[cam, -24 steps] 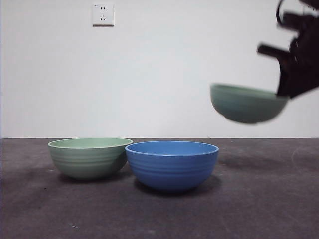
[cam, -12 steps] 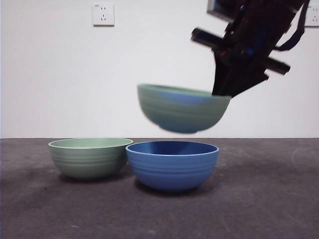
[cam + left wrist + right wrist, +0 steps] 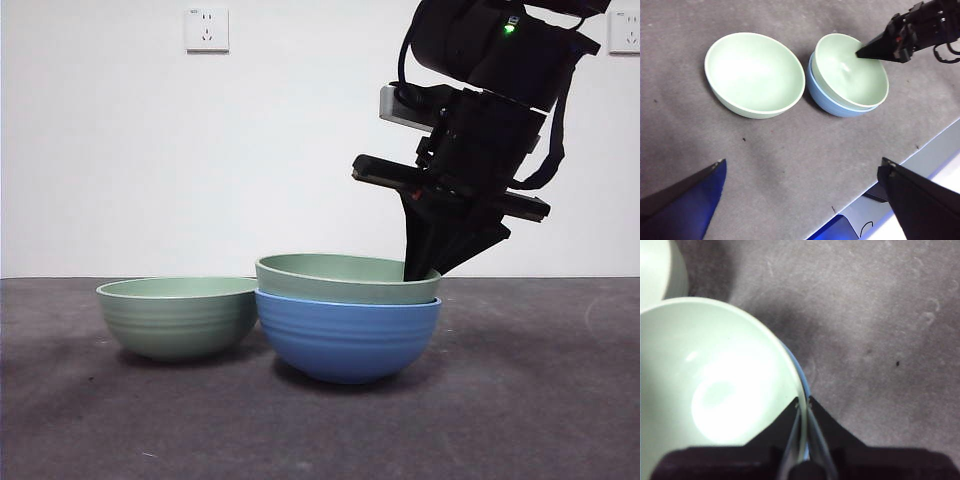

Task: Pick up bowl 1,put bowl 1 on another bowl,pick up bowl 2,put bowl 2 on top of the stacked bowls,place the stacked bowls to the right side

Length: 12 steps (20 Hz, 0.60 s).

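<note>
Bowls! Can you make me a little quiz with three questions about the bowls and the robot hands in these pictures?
1. True or false: a green bowl sits inside the blue bowl.
2. Which gripper pinches that nested bowl's rim?
A. the left gripper
B. the right gripper
3. Fill in: the second green bowl stands on the ____ beside the blue bowl.

Key:
1. True.
2. B; the left gripper is open, off to the side.
3. table.
</note>
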Tool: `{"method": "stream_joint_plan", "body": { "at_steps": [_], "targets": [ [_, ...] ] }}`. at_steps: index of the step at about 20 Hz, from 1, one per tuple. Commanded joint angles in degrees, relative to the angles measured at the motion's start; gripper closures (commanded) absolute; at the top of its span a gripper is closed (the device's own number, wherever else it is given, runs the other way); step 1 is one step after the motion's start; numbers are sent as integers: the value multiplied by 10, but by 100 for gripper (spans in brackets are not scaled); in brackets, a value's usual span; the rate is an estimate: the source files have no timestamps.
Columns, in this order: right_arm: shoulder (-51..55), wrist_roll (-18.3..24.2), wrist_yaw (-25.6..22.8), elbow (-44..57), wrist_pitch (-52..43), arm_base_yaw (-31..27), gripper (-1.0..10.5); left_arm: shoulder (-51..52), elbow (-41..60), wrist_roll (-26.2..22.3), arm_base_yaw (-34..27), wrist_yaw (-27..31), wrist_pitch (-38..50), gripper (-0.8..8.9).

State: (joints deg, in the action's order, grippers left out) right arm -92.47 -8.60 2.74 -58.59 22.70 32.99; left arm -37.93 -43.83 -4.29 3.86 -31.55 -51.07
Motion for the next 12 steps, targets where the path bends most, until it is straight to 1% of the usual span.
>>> {"method": "stream_joint_plan", "body": {
  "at_steps": [1,3,6,10,12],
  "targets": [
    [-10,-6,4,2,5,3,811,-10,-2,0,0,1,2,187],
    [-10,-6,10,2,7,5,763,-28,-2,0,0,1,9,187],
    [-4,-6,48,2,8,9,754,-63,-2,0,2,0,36,187],
    [48,-5,47,2,15,17,754,-118,-2,0,14,2,81,187],
    [95,-5,45,2,32,17,754,-151,-2,3,23,17,108,187]
  ]
}}
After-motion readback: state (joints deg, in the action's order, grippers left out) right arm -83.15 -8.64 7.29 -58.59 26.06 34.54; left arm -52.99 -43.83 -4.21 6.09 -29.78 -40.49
